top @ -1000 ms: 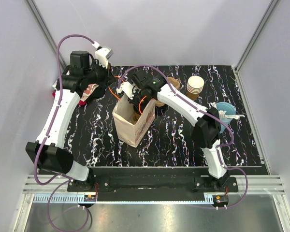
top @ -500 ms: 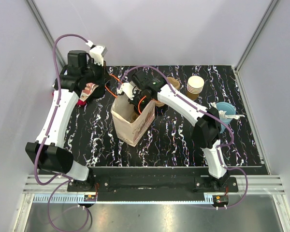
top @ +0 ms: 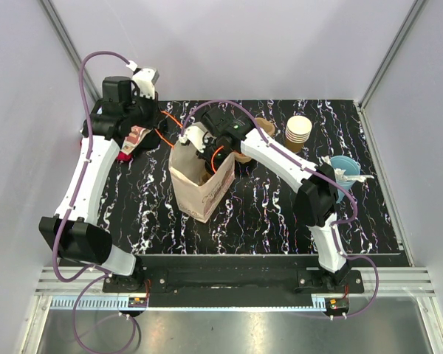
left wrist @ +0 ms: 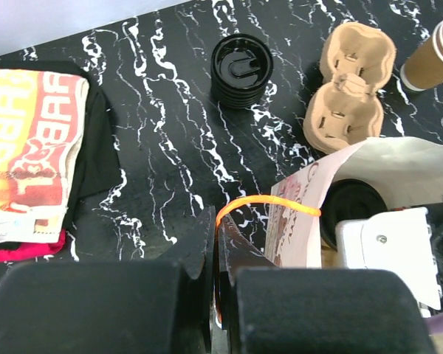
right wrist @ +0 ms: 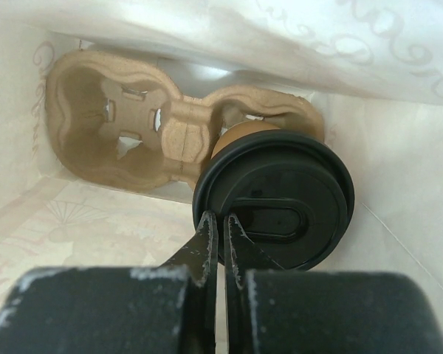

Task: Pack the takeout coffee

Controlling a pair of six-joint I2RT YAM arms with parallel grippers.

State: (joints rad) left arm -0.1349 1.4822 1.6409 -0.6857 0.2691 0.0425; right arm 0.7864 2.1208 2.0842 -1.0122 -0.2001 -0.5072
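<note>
The takeout coffee (right wrist: 280,195), a brown cup with a round black lid, sits in one pocket of a cardboard cup carrier (right wrist: 125,129) at the bottom of the paper bag (top: 199,188). My right gripper (right wrist: 221,221) reaches down into the bag (top: 209,158) with its fingers closed on the near rim of the lid. My left gripper (left wrist: 218,221) is shut on the bag's orange handle (left wrist: 269,200) and holds it up at the bag's far left side (top: 162,127). The coffee's lid also shows inside the bag in the left wrist view (left wrist: 352,210).
A stack of black lids (left wrist: 241,70), a second cup carrier (left wrist: 349,85) and a stack of lidless paper cups (top: 298,130) stand behind the bag. A light blue cup with stirrers (top: 345,168) stands at the right. A red and yellow cloth (left wrist: 26,155) lies at the left.
My left gripper has drawn the orange handle to the left, and the bag's mouth has shifted slightly left with it. The right arm has stayed in the bag.
</note>
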